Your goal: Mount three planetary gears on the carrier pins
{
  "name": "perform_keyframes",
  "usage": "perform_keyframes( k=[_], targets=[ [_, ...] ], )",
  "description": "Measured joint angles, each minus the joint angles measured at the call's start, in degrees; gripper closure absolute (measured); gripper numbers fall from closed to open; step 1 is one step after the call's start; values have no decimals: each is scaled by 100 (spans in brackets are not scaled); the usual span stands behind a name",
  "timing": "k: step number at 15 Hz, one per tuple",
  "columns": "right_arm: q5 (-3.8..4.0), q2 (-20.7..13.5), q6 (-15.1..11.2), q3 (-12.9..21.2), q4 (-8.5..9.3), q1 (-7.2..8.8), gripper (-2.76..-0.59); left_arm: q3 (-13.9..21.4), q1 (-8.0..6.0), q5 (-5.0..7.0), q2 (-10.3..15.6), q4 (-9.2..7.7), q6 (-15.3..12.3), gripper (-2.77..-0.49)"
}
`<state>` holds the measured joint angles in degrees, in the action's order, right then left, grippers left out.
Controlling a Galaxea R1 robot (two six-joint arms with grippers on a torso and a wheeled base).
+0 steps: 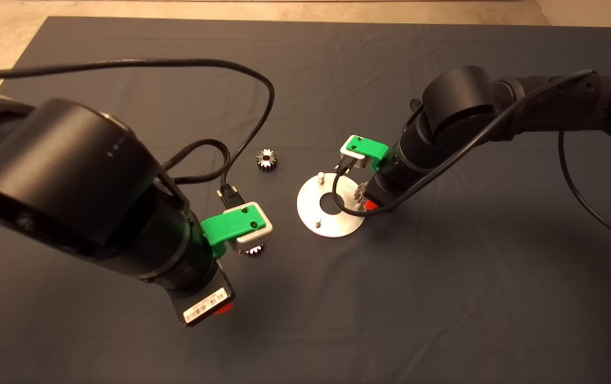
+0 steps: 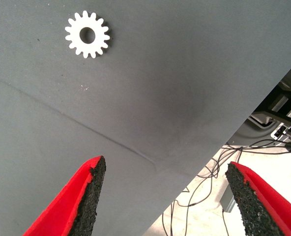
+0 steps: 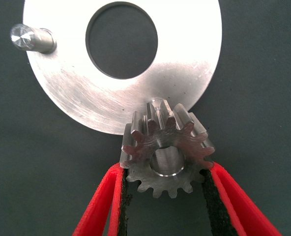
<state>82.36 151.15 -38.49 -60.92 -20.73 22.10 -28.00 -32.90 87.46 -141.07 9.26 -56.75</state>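
The right gripper pinches one small silver toothed gear at the edge of the flat round silver disc. The left gripper hangs half open near another small silver gear on the mat.

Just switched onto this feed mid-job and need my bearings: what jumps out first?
The right gripper stands out: its jaws are shut on a planetary gear at the right edge of the silver carrier disc, whose two visible pins are bare. The left gripper hangs open over the mat with a second gear lying ahead of it. A third gear lies on the mat beyond the disc.
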Motion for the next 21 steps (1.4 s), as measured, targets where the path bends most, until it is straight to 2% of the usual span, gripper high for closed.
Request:
perform_keyframes(
  k=[3, 9, 15, 21],
  targets=[
    [35, -96, 17, 6, -5, 0, -92, 0, 0, 0, 16, -1, 0, -176],
    [52, -179, 17, 282, -19, -2, -92, 0, 0, 1, 17, -1, 1, -176],
    [33, -178, 17, 317, -21, -5, -92, 0, 0, 2, 28, -1, 1, -176],
    [16, -165, 17, 315, -37, -76, -92, 2, 0, 2, 27, -6, 2, -176]
  ],
)
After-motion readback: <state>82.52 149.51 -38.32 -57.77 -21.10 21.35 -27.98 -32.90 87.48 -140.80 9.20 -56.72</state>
